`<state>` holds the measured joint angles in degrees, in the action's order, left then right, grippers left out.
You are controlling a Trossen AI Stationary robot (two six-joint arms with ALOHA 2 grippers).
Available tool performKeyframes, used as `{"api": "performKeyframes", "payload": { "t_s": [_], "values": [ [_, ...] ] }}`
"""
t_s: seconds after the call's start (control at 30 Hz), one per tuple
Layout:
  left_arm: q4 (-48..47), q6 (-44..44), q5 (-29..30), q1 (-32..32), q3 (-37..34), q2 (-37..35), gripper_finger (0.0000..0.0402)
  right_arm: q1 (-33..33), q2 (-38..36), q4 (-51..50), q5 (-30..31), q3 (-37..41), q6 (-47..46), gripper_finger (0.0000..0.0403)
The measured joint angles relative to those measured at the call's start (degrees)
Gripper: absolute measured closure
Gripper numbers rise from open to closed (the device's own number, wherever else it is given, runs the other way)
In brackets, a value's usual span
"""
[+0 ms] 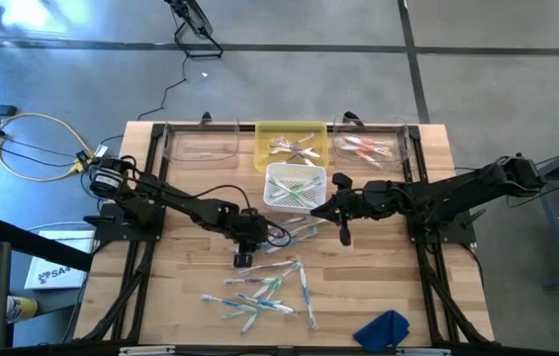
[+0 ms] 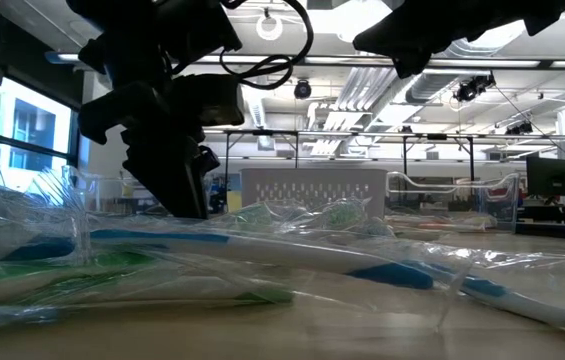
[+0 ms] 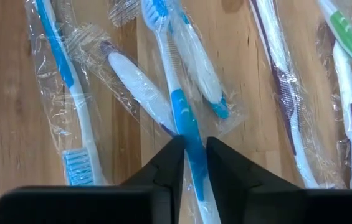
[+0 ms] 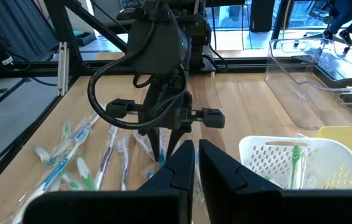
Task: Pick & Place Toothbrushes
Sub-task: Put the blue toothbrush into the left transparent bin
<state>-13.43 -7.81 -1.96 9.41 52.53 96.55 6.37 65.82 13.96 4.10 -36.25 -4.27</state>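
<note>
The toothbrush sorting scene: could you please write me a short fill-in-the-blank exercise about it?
1. The left gripper has its fingers on either side of a toothbrush whose handle is white and ____.
2. The white basket holds toothbrushes with ____ accents.
3. The blue cloth lies on the table edge nearest the ____ arm.
4. The right gripper holds ____.

Missing words: blue; green; right; nothing

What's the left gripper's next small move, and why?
Probably close its fingers. In the left wrist view the left gripper has its fingers on either side of the handle of a wrapped blue toothbrush lying across other wrapped brushes on the table, so closing them should grip it before carrying it off.
</note>
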Motion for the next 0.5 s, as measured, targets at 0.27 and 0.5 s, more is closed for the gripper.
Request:
{"api": "performKeyframes", "payload": {
  "t_s": [0.27,0.5],
  "values": [
    [0.0,0.0,0.0,0.0,0.0,0.0,0.0352,0.0,0.0,0.0,0.0,0.0,0.0,0.0387],
    [0.0,0.0,0.0,0.0,0.0,0.0,0.0353,0.0,0.0,0.0,0.0,0.0,0.0,0.0387]
  ]
}}
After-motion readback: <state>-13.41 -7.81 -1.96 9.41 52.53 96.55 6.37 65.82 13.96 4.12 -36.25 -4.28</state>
